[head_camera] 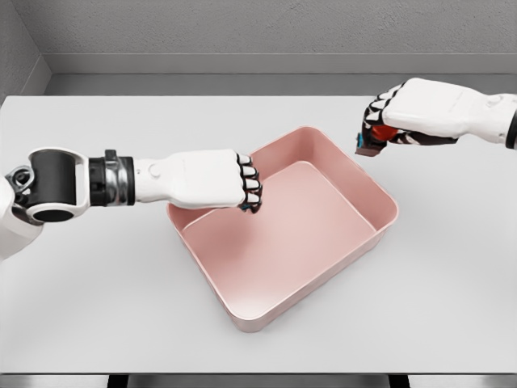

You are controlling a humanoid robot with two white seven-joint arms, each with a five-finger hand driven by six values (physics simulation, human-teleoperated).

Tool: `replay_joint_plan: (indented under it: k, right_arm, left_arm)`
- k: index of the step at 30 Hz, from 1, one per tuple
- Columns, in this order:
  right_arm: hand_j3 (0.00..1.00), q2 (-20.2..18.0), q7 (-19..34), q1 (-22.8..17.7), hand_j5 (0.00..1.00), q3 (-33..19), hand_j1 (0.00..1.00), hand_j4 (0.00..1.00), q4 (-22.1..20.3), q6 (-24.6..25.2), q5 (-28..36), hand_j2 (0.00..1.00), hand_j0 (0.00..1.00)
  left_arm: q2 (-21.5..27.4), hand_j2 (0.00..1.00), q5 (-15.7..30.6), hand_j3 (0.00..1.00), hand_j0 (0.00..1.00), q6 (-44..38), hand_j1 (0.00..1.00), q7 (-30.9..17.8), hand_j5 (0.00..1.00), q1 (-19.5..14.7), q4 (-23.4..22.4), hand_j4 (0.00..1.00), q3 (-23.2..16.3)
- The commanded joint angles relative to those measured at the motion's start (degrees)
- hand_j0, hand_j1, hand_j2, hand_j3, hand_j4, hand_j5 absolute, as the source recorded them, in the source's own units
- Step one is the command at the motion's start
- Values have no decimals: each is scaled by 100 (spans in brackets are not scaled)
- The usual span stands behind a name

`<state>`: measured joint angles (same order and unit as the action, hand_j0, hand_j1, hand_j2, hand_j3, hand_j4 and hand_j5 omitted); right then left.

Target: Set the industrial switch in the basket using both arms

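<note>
From the head view, a pink basket [283, 234] sits turned at an angle near the middle of the white table [97, 307]; the left hand [212, 179] reaches in from the left edge, its fingers curled at the basket's left rim, though whether they grip the rim is not clear; the right hand [412, 113] hovers toward the far right corner, just beyond the basket's right corner, fingers closed around the switch [376, 139], a dark block with a red part.
</note>
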<state>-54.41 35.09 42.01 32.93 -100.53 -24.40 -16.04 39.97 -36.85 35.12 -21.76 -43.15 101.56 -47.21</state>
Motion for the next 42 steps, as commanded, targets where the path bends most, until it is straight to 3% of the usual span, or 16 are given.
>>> replay_joint_plan:
  k: [1,4,9,15,17,19,23,28,31,35,38,42]
  right_arm:
    - [46,18,-9,0,46,3,46,46,-1,-355,22,46,46]
    - [47,212,-9,18,47,47,47,47,-1,-557,30,47,47]
    - [47,475,-9,35,47,65,47,47,-1,-1032,30,47,47]
    - [49,686,-9,62,49,311,49,49,-1,-1060,30,49,49]
    - [53,730,-9,62,53,320,53,53,-1,-1060,30,53,53]
    - [99,774,-9,70,99,372,99,99,-1,-1060,48,99,99]
    - [100,783,-9,88,100,372,100,100,-1,-1060,39,100,100]
    - [100,774,-9,97,100,355,100,100,-1,-1060,39,100,100]
    - [100,730,-9,176,100,-5,100,100,7,-1060,74,100,100]
    - [100,449,-9,35,100,-700,100,100,69,-1050,558,100,100]
    - [100,300,-9,-404,100,-1227,100,100,420,-1058,663,100,100]
    - [100,36,-9,-1230,100,-1834,100,100,403,-1060,663,100,100]
  left_arm:
    - [2,87,2,87,87,-12,87,14,87,0,5,87,-25]
    - [11,99,2,99,99,-12,99,14,99,-44,5,99,-139]
    - [20,100,37,100,100,-12,100,58,100,-105,13,100,-148]
    - [222,100,72,100,100,-12,100,172,100,-158,31,100,-148]
    - [380,100,134,100,100,-12,100,172,100,-158,40,100,-148]
    - [494,100,178,100,100,-12,100,172,100,-167,40,100,-148]
    - [811,100,300,100,100,-12,100,172,100,-220,40,100,-139]
    - [1742,100,1136,100,100,-12,100,163,100,-422,31,100,-87]
    - [2480,100,1496,100,100,-12,100,163,100,-343,22,100,133]
    - [2788,100,1786,100,100,-12,100,163,100,-132,5,100,370]
    - [2876,100,1777,100,100,-12,100,102,100,70,-13,100,494]
    - [2876,100,1777,100,100,-12,100,110,100,114,-22,100,502]
